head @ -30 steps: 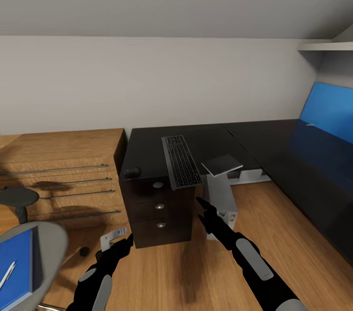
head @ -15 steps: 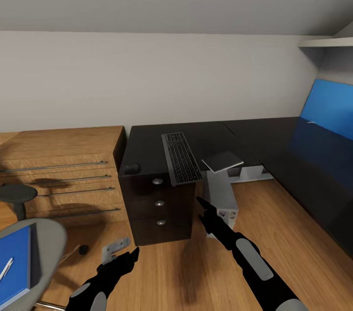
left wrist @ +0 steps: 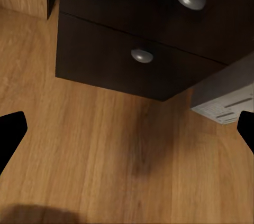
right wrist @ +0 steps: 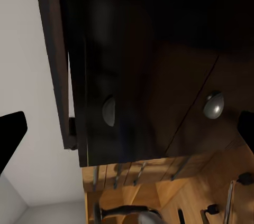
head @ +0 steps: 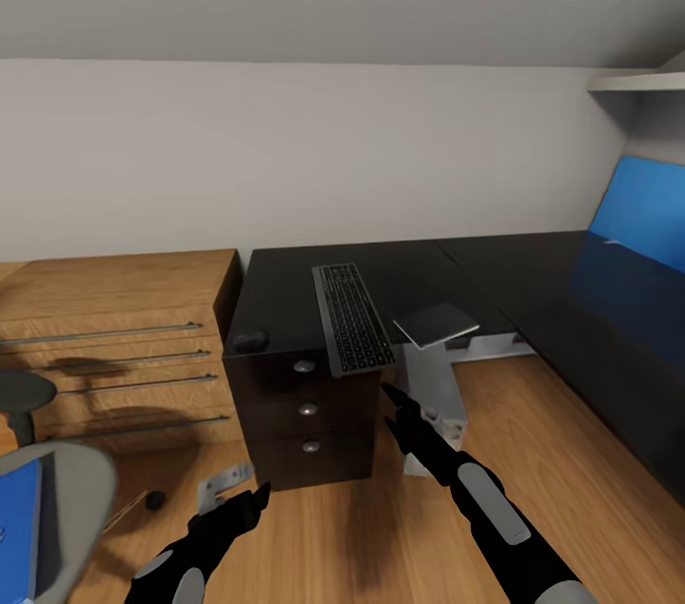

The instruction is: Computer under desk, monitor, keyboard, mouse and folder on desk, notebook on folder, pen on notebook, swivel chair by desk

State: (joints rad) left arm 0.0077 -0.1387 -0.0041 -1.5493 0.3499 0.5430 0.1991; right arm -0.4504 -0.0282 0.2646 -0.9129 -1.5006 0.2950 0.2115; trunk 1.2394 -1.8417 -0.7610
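view moved slightly forward, left hand [head: 259,493] lowered, swivel chair [head: 57,499] partly cropped

From our head we look down over the surface [head: 285,285], while both wrist views face its drawers [left wrist: 121,57] close up.

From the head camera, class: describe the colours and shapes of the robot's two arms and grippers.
Both arms are black with light grey panels on the forearms. The left gripper and right gripper are black, each ending in two slim, pointed fingers. No cables or markings are visible.
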